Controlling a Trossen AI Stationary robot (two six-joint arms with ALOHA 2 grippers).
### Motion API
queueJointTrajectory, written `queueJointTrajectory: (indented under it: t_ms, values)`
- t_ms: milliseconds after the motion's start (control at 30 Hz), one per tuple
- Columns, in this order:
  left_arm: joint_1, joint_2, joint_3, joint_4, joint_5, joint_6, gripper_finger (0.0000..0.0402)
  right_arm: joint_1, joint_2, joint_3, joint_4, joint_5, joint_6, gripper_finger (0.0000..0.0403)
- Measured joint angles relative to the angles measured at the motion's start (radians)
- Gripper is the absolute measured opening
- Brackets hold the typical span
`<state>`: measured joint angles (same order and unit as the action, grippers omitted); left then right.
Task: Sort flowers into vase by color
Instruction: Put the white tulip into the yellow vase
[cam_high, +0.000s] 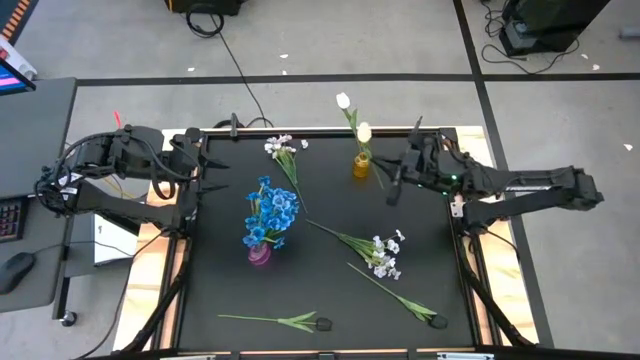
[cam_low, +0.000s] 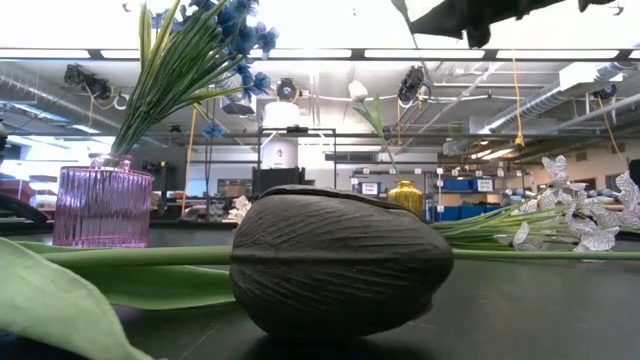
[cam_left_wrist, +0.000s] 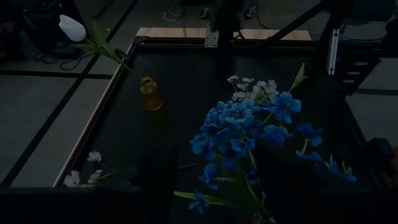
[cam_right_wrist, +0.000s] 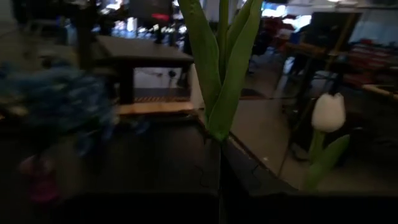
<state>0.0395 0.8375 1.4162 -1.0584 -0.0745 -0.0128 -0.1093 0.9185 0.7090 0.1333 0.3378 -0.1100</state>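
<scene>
Black matting covers the surface (cam_high: 230, 290), and at its left edge we see the left tool (cam_high: 205, 163) waiting with its jaws apart, holding nothing. Just right of it, the blue flowers (cam_high: 271, 212) stand in a pink vase (cam_high: 259, 253), with a white spray (cam_high: 283, 148) lying behind them. Near the front lie a dark tulip (cam_high: 285, 321), then further white sprays (cam_high: 383, 252) and another dark-headed stem (cam_high: 405, 298). One white tulip rises from a yellow vase (cam_high: 361, 165). Beside it, our right tool (cam_high: 393, 180) is clamped on a green stem (cam_right_wrist: 221, 81).
</scene>
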Motion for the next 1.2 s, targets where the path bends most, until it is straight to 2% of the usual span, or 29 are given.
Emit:
queueJointTrajectory:
  t_ms: [333, 500, 700, 1200]
  values:
    - [0.0, 0.0, 0.0, 0.0, 0.0, 0.0, 0.0217, -0.174, 0.126, 0.0, 0.205, 0.0, -0.049, 0.0009]
    - [0.0, 0.0, 0.0, 0.0, 0.0, 0.0, 0.0217, -0.249, 0.178, 0.0, 0.301, -0.001, -0.027, 0.0009]
    - [0.0, 0.0, 0.0, 0.0, 0.0, 0.0, 0.0217, -0.324, 0.252, 0.0, 0.404, -0.058, 0.03, 0.0009]
    - [0.0, 0.0, 0.0, 0.0, 0.0, 0.0, 0.0217, -0.368, 0.328, 0.0, 0.423, -0.081, 0.066, 0.0009]
